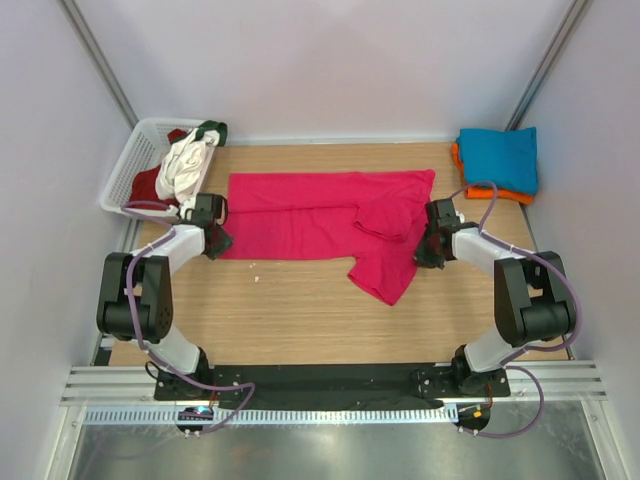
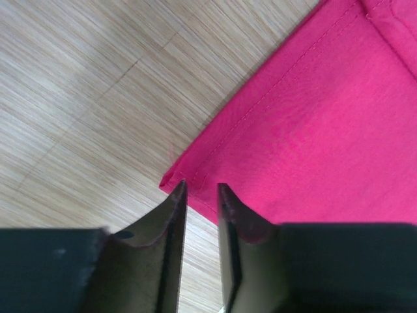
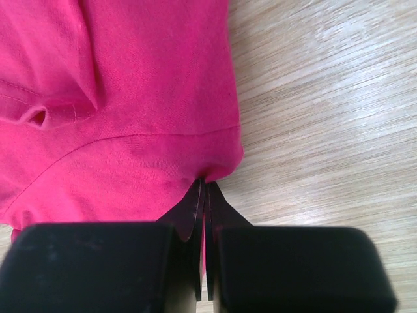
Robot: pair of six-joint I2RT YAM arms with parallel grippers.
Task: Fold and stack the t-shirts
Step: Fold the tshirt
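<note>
pink t-shirt: lying spread across the middle of the wooden table, its right part bunched, with a flap trailing toward the near edge.
right gripper: clenching on the shirt's right edge; in the right wrist view the cloth is gathering into a small pucker at the closed tips.
left gripper: sitting at the shirt's near left corner, released; in the left wrist view the fingers are standing a little apart with the hemmed corner just at their tips.
teal t-shirt: lying folded on top of an orange t-shirt at the far right corner.
basket: standing at the far left, holding a white t-shirt, a dark red t-shirt and a green t-shirt in a heap.
</note>
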